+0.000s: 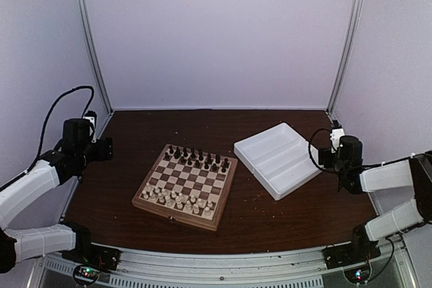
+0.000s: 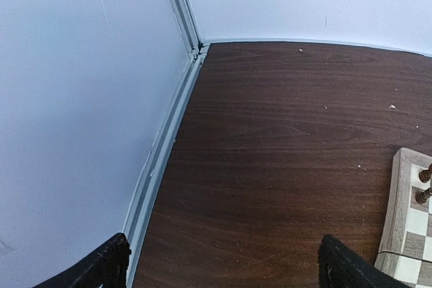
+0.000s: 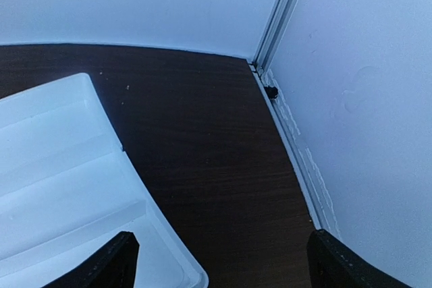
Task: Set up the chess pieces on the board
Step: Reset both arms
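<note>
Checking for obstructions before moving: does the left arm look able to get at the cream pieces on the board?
Probably yes. The left gripper is open and empty, only bare table lies between it and the board, and nothing stands over the cream pieces on its near rows.

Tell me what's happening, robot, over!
Left gripper open, right gripper open, both empty. Chess pieces on the board, cream rows near. Nothing in the way.

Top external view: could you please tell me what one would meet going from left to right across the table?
left gripper → board → white tray → right gripper
</note>
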